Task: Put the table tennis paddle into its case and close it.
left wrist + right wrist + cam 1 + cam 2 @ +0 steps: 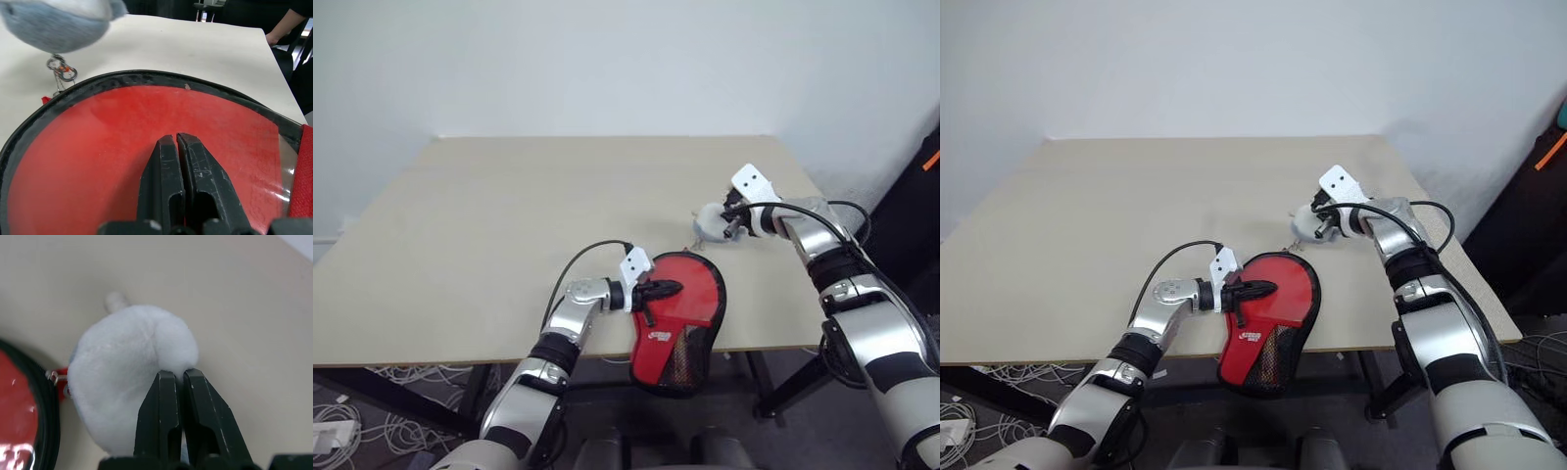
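- Head views: the case (680,318) is seen at the near edge of the table (509,225), its round red part on the tabletop and its mesh end hanging over the edge.
- The left gripper (672,289) is laid on the red panel, its fingers pressed together; nothing is pinched.
- The right gripper (734,227) is held to the right and farther off, at a small whitish plush (709,222) that is tied to the case by a short chain.
- Left wrist view: the shut fingers (166,171) are seen flat over the red face, which is ringed by the black zip edge. The chain (61,73) and the grey-white plush (56,22) are seen beyond the rim.
- Right wrist view: the closed fingers (195,401) are seen against the plush's fur; a bit of fur is pinched between them. The paddle cannot be told apart from the case.
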You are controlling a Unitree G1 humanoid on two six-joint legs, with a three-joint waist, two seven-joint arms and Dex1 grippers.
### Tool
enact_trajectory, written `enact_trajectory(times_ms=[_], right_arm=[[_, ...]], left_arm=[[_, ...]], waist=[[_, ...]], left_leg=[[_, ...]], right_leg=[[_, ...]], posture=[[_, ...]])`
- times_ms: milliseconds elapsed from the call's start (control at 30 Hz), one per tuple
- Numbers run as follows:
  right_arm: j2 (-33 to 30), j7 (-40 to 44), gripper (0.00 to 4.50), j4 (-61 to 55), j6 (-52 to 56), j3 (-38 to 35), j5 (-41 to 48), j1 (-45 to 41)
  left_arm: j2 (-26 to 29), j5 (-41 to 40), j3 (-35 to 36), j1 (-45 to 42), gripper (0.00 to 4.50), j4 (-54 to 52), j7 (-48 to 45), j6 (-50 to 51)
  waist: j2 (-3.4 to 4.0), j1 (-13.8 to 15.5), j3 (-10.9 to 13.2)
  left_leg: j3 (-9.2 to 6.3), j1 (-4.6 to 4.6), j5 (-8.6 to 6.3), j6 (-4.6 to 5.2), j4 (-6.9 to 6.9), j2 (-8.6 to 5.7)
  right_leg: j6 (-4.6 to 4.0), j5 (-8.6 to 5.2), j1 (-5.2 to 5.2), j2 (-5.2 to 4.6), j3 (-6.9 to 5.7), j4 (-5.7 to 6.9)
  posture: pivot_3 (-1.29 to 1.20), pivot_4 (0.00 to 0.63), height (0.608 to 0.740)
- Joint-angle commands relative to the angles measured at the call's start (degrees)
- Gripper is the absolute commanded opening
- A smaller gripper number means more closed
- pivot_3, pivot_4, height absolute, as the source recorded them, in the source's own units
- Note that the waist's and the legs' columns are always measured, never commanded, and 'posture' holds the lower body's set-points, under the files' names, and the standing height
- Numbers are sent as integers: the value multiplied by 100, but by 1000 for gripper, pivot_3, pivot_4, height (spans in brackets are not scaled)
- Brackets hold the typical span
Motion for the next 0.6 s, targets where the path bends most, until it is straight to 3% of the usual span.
enact_trajectory(times_ms=[33, 600], right_arm=[[-471, 292, 17, -836, 92, -155, -36, 232], [-1919, 1202, 17, -3982, 1718, -877, 707, 2308]], left_arm=[[-33, 238, -142, 83, 0, 340, 13, 28], [-78, 462, -192, -55, 0, 827, -92, -302]], waist=[[8, -1, -5], [36, 107, -27]], left_leg=[[0, 0, 0, 0, 0, 0], [3, 6, -3, 4, 6, -1]], right_leg=[[0, 0, 0, 0, 0, 0], [25, -20, 2, -3, 2, -2]], posture=[[0, 0, 740], [0, 0, 740]])
